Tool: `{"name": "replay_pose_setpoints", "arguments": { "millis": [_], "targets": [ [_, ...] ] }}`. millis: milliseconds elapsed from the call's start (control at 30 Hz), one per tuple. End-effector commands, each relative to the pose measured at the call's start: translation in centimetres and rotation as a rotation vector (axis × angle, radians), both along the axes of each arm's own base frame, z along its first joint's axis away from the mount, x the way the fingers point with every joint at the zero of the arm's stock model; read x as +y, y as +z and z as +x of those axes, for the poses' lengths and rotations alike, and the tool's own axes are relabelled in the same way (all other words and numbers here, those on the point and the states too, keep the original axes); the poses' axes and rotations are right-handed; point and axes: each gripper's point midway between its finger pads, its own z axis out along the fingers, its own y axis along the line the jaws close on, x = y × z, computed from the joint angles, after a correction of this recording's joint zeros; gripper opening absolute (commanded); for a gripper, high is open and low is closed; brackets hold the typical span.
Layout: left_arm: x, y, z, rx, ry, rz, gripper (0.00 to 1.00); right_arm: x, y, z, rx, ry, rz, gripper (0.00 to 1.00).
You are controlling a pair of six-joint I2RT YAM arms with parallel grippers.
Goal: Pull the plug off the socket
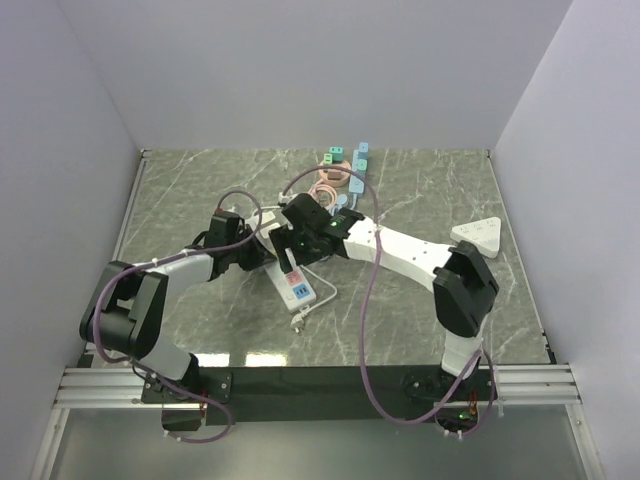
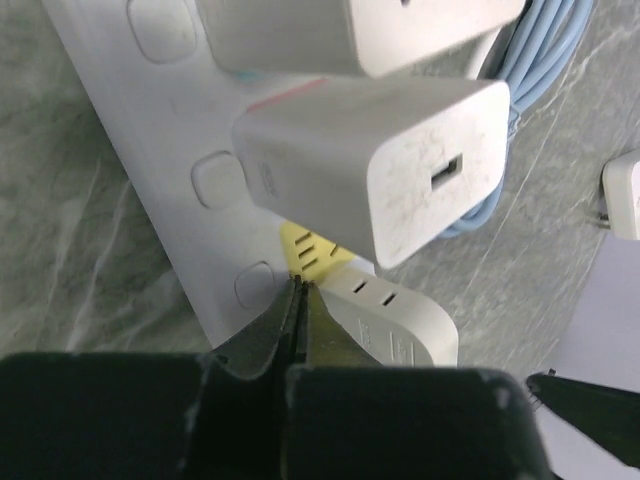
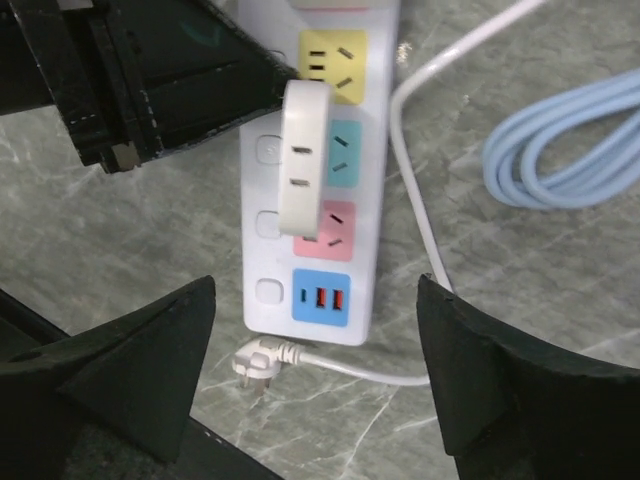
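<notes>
A white power strip (image 3: 340,210) with yellow, teal, pink and blue sockets lies on the marble table (image 1: 420,190). A rounded white plug (image 3: 305,160) stands in it over the teal and pink sockets; it also shows in the left wrist view as the white plug (image 2: 395,315). My left gripper (image 2: 298,290) is shut with nothing between its fingers, and its tips rest on the strip (image 2: 160,170) beside the yellow socket. My right gripper (image 3: 315,370) hangs open above the strip's blue end, its fingers wide to either side. From above, both grippers meet over the strip (image 1: 296,287).
A white USB charger (image 2: 380,170) and another white adapter (image 2: 360,30) sit further along the strip. The strip's own cord plug (image 3: 262,358) lies loose on the table. A blue coiled cable (image 3: 570,150) lies to the right. Coloured blocks (image 1: 345,165) and a white triangular piece (image 1: 480,238) sit further off.
</notes>
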Motion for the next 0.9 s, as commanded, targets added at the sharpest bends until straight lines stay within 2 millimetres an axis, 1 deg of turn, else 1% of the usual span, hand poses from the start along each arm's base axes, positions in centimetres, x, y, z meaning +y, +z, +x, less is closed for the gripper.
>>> {"name": "replay_pose_setpoints", "arguments": {
  "millis": [0,33,133,167,200,233,300,333,400,433,500,533,600,633,667,700,733,767,800,833,867],
  "targets": [
    [0.4,-1.6,0.4,0.032,0.023,0.042,0.01,2.0,1.2,0.8,-0.026,0.071,0.029,0.86],
    [0.6,-2.0,0.4,0.041,0.027,0.054,0.01,2.4,0.8,1.1,-0.021,0.077,0.021,0.82],
    [1.0,-3.5,-0.4,0.082,0.033,0.075,0.01,3.3,-0.1,1.6,-0.013,0.093,0.018,0.78],
    [1.0,-3.6,-0.6,0.088,0.032,0.074,0.01,3.5,-0.2,1.8,-0.017,0.097,0.014,0.77],
    [1.0,-3.7,-0.7,0.09,0.031,0.073,0.01,3.6,-1.3,1.9,-0.005,0.097,-0.008,0.76],
    [1.0,-3.8,-0.8,0.094,0.031,0.072,0.01,3.9,-1.2,2.3,-0.012,0.097,-0.005,0.73],
    [1.2,-3.8,-1.2,0.094,0.032,0.073,0.01,3.9,-1.9,2.6,-0.01,0.096,-0.026,0.69],
    [1.3,-3.9,-1.3,0.095,0.032,0.077,0.01,4.0,-2.4,3.0,-0.007,0.092,-0.034,0.64],
    [1.4,-4.0,-1.5,0.098,0.033,0.082,0.01,4.1,-3.4,3.2,-0.002,0.095,-0.05,0.59],
    [1.5,-4.2,-1.8,0.104,0.03,0.085,0.01,4.1,-3.5,3.5,-0.001,0.091,-0.051,0.51],
    [1.4,-4.2,-1.9,0.106,0.026,0.081,0.01,4.0,-4.3,3.8,0.007,0.089,-0.066,0.44],
    [1.4,-4.3,-2.1,0.11,0.026,0.08,0.01,4.1,-4.3,3.8,0.007,0.091,-0.066,0.34],
    [1.5,-4.6,-2.4,0.117,0.028,0.082,0.01,3.8,-4.6,4.1,0.015,0.085,-0.072,0.22],
    [1.5,-4.7,-2.4,0.12,0.026,0.083,0.01,3.7,-4.5,4.1,0.013,0.084,-0.074,0.09],
    [1.6,-4.9,-2.7,0.126,0.023,0.087,0.01,3.6,-4.3,4.2,0.008,0.083,-0.073,0.01],
    [1.6,-5.0,-2.8,0.129,0.023,0.088,0.01,3.6,-3.2,4.2,-0.008,0.08,-0.058,0.0],
    [1.7,-5.2,-2.9,0.133,0.022,0.093,0.01,3.5,-2.7,4.4,-0.021,0.072,-0.051,0.0],
    [1.8,-5.3,-3.0,0.134,0.021,0.097,0.01,3.6,-1.8,4.4,-0.035,0.073,-0.035,0.0],
    [1.8,-5.5,-3.1,0.141,0.021,0.101,0.01,3.6,0.0,4.4,-0.057,0.067,-0.007,0.0],
    [1.9,-5.7,-3.2,0.143,0.019,0.108,0.01,3.6,1.3,4.6,-0.073,0.065,0.011,0.0],
    [2.0,-5.9,-3.4,0.15,0.017,0.113,0.01,3.2,2.4,4.9,-0.099,0.042,0.017,0.0]
  ]
}}
